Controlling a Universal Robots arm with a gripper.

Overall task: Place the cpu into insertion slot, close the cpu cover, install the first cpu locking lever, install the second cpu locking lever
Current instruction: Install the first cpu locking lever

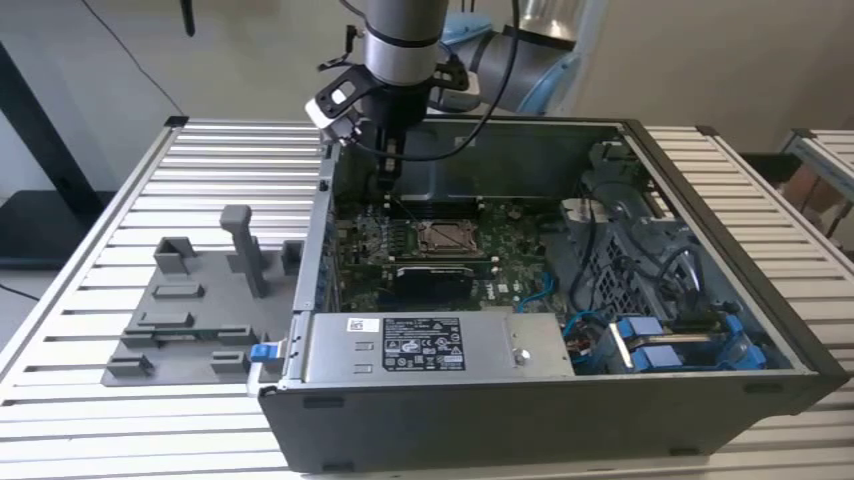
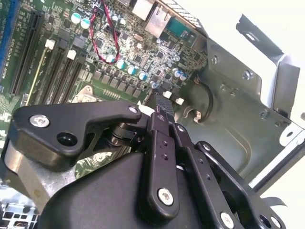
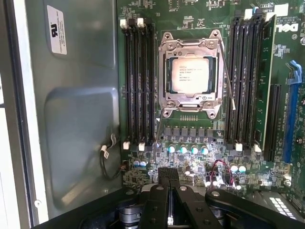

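The cpu [image 3: 191, 76] lies flat in the insertion slot [image 1: 443, 237] on the green board. The silvery cpu cover [image 3: 190, 44] is down over it, and the chip shows through its square window. A thin wire locking lever [image 3: 228, 81] runs along one side of the socket, its free end standing slightly off the frame. My gripper [image 3: 167, 174] hovers over the board beyond the socket, near a row of capacitors, with its black fingers [image 2: 164, 143] pressed together and nothing between them. In the exterior view the gripper [image 1: 386, 190] hangs inside the case near its back wall.
Black memory slots [image 3: 139, 86] flank the socket on both sides. The grey case wall [image 3: 81, 119] stands close beside the gripper. A power supply [image 1: 427, 345] and blue-tagged cables [image 1: 667, 340] fill the case's near side. A grey fixture [image 1: 200, 300] sits on the slatted table.
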